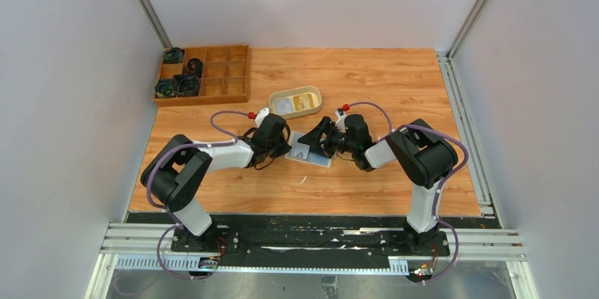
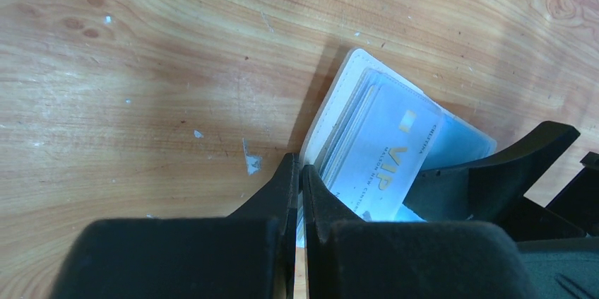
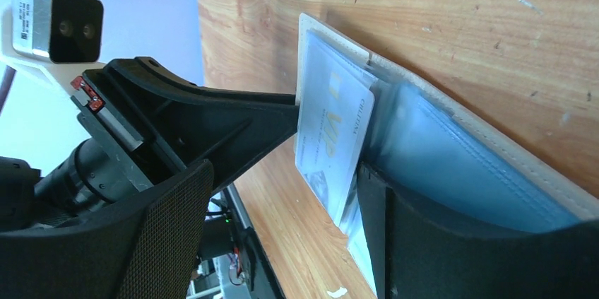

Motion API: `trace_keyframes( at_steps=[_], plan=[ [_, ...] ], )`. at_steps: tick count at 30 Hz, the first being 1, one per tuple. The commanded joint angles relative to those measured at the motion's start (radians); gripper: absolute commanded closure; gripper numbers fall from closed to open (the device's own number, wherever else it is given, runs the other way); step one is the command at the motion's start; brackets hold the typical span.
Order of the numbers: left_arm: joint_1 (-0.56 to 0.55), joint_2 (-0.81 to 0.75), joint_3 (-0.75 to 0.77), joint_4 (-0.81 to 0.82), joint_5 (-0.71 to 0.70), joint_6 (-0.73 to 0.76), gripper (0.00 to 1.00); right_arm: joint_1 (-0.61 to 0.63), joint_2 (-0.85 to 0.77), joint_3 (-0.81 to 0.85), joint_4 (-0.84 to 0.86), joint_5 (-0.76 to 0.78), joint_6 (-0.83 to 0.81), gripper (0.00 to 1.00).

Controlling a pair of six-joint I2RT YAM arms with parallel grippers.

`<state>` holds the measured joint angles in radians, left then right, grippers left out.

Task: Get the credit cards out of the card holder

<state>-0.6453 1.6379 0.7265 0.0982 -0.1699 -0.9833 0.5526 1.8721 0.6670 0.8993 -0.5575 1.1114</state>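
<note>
Two grippers meet at the wallet (image 2: 332, 97), lying open in the middle of the table (image 1: 395, 80). The left gripper (image 2: 298, 175) is pinched tight on its raised cover edge. A pale VIP card (image 2: 385, 154) sits in its pocket. The right gripper (image 1: 316, 141) gapes wide, straddling that card.
</note>
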Motion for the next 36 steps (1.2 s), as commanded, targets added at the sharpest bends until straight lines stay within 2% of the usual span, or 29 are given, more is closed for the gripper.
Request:
trace_keyframes(
  at_steps=[1, 13, 15, 20, 26, 36],
  plan=[
    [-0.02, 0.072, -0.017, -0.103, -0.007, 0.003, 1.0, 0.019, 0.058, -0.026, 0.194, -0.074, 0.109, 0.23],
    [-0.033, 0.08, -0.001, -0.103, -0.012, 0.003, 1.0, 0.023, 0.101, 0.023, 0.273, -0.08, 0.162, 0.26],
    [-0.035, 0.08, 0.0, -0.104, -0.013, 0.003, 1.0, 0.025, 0.108, 0.036, 0.248, -0.08, 0.157, 0.26],
    [-0.04, 0.082, 0.002, -0.103, -0.014, 0.003, 1.0, 0.041, 0.109, 0.078, 0.06, -0.05, 0.096, 0.28],
    [-0.045, 0.087, 0.004, -0.103, -0.016, 0.0, 1.0, 0.042, 0.116, 0.045, 0.287, -0.066, 0.161, 0.28],
    [-0.045, 0.069, 0.005, -0.128, -0.037, 0.003, 1.0, 0.042, 0.128, 0.021, 0.431, -0.092, 0.191, 0.31]
  ],
)
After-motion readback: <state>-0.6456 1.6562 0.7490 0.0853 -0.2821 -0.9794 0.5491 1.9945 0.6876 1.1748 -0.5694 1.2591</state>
